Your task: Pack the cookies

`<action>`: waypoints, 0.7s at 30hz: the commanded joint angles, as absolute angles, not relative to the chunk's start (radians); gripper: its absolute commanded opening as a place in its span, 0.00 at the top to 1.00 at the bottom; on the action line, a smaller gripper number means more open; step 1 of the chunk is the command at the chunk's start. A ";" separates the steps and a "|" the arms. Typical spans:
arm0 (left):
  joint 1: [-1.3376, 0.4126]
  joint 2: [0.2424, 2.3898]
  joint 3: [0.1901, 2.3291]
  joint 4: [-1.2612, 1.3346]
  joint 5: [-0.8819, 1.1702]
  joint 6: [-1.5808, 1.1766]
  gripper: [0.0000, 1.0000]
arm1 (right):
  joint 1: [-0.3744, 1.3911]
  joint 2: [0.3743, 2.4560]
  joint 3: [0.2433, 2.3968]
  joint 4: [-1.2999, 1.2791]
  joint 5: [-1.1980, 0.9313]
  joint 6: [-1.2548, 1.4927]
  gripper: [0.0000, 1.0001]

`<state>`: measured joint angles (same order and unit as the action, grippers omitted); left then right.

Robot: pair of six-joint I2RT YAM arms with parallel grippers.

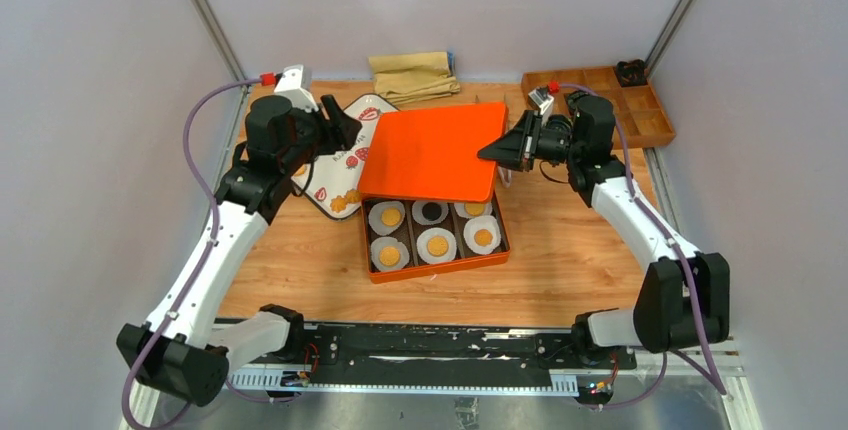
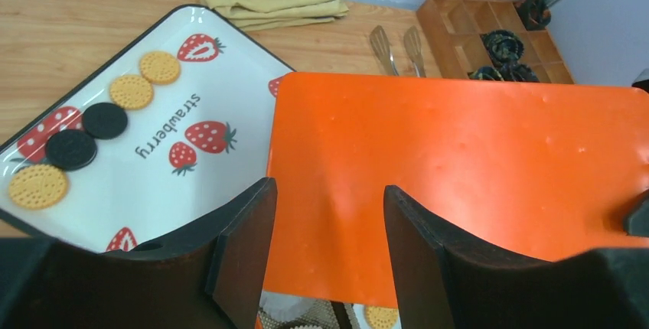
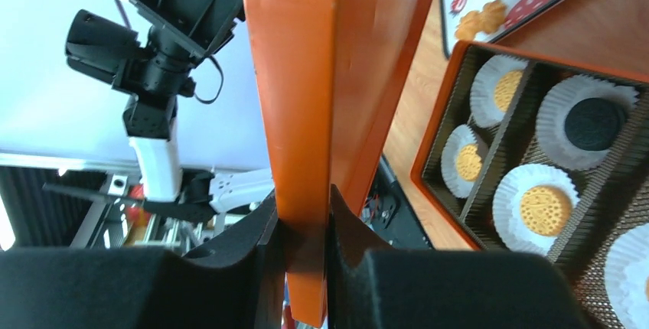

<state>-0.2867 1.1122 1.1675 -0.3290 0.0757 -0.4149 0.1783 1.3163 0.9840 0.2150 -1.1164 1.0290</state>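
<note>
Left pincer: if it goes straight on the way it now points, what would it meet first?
Most likely the orange lid: its near edge lies straight ahead of the open left pincer, though the gap between them is hard to judge.

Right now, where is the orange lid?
In the top view the orange lid lies over the far part of the box, right edge pinched by the right gripper, strawberry tray at its left.
</note>
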 commanded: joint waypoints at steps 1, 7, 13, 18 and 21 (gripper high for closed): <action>-0.287 1.052 1.089 -0.336 0.019 -0.418 0.41 | 0.166 1.335 0.958 0.484 -1.311 1.199 0.87; -0.294 1.002 0.988 -0.318 0.061 -0.446 0.41 | 0.166 1.395 0.862 0.549 -1.385 1.199 0.84; -0.339 0.964 0.944 -0.355 0.002 -0.432 0.42 | 0.181 1.398 0.846 0.126 -1.361 0.828 0.80; -0.411 0.940 0.929 -0.380 -0.079 -0.429 0.44 | 0.182 1.403 0.796 0.128 -1.360 0.802 0.84; -0.456 0.935 0.912 -0.389 -0.125 -0.428 0.44 | 0.181 1.408 0.779 0.128 -1.355 0.795 0.85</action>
<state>-0.4068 0.9508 0.9375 -0.3672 -0.0383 -0.4366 0.1768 1.4063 0.8062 0.1730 -1.3319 0.8646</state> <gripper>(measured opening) 0.560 0.228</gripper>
